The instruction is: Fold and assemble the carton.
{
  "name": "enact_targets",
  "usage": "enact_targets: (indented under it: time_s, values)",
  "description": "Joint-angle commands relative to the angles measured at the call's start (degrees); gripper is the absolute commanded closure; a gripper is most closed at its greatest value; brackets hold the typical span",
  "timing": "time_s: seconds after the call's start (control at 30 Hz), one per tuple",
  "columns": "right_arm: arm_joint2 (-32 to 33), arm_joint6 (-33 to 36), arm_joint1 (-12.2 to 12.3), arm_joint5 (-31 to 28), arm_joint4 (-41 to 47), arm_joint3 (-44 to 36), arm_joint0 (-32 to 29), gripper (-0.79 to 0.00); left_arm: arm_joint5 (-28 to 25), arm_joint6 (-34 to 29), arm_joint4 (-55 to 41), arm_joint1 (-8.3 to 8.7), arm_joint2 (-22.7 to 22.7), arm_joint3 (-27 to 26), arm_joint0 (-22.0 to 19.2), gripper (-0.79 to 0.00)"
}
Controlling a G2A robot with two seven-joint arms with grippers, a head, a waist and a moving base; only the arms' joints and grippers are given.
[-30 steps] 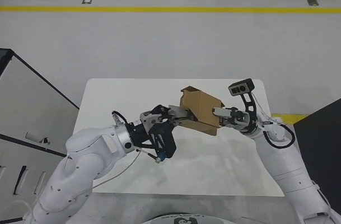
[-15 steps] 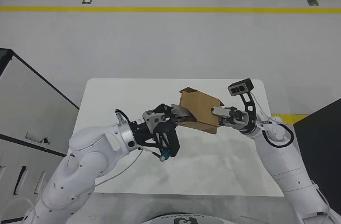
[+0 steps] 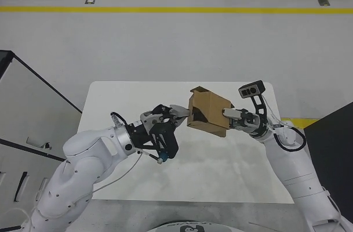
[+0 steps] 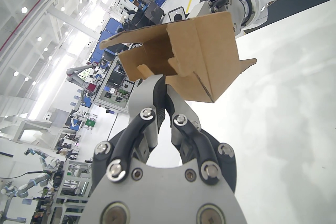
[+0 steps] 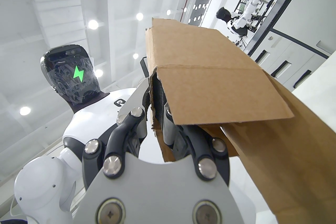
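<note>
Grey floor, yellow line point(image 3: 176, 9) along the far side, light grey cabinet point(image 3: 2, 64) with black edges off to the left. White counter point(image 3: 135, 104) in the middle.

Carton point(image 3: 208, 109): plain brown corrugated, no print visible. It's held up off the counter over the far right part, tilted, with its shadow on the surface below. Partly erected, the walls already form a box-like tube. The end facing the left arm is open. From the left wrist view, one long flap juts out flat past the opening, and the inner flaps have stepped, notched edges with a small tab. One lower corner comes to a point, and a thin flap tip sticks out on the side toward the right arm. From the right wrist view, a broad flap folds along a crease over the top, and the cut edge there is a bit ragged.

Right pincer point(image 3: 229, 116): clamped on the cardboard wall at the carton's right end, one finger on either side of the board.

Left pincer point(image 3: 179, 110): at the open left end, fingers drawn nearly together, tips right at the edge of the lower flap. Can't tell if any cardboard sits between them.
</note>
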Motion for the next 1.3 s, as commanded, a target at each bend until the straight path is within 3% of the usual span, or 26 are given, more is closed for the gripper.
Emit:
enact_targets:
  time_s: [0.0, 0.53, 0.97, 1.27]
  values:
    - [-0.06, 0.25, -0.05, 0.25, -0.21, -0.02, 0.04, 0.0, -0.76, 0.5, 0.22, -0.02, 0.82, -0.13, -0.25, 0.0]
    - [0.54, 0.67, -0.07, 1.48, -4.1, -1.53, -0.12, 0.0, -3.21, 0.05, 2.78, -0.34, 6.0, 0.52, -2.8, 0.0]
    - [1.78, 0.36, -0.17, 1.42, -2.55, -0.85, -1.51, 0.0, 0.19, -0.46, 0.8, -0.05, 1.15, -1.04, -0.51, 0.0]
    - [2.31, 0.37, -0.19, 1.65, -3.06, -1.77, -2.29, 0.0, -2.31, 0.67, 1.76, 0.27, 1.12, -1.42, 0.86, 0.0]
